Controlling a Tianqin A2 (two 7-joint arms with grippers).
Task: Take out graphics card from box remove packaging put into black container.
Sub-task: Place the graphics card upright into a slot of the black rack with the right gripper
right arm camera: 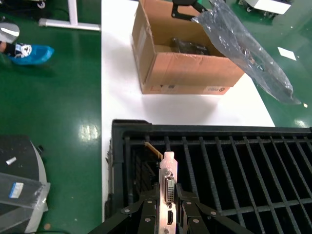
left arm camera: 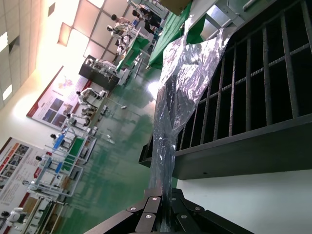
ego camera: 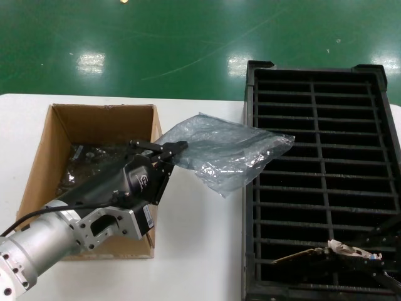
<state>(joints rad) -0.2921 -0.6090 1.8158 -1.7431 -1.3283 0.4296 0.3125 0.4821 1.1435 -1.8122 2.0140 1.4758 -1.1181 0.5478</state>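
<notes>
While the right gripper, jaws clamped on the card, holds it upright over the container's near corner, its long axis matches the slots; the left gripper pinches the bag beside the container, over the counter.

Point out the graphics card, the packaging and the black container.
graphics card (right arm camera: 169, 187): right wrist view, silver end bracket.
packaging (ego camera: 225, 150): head view, middle of the bag.
black container (ego camera: 247, 188): head view, its left wall.

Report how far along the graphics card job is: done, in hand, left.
Done: the graphics card is out of the box and out of the packaging. In hand: the right gripper holds the card by its bracket end over the black container, at a near slot; the left gripper holds the empty bag up beside the box. Left: seat the card in a slot and release it.
</notes>
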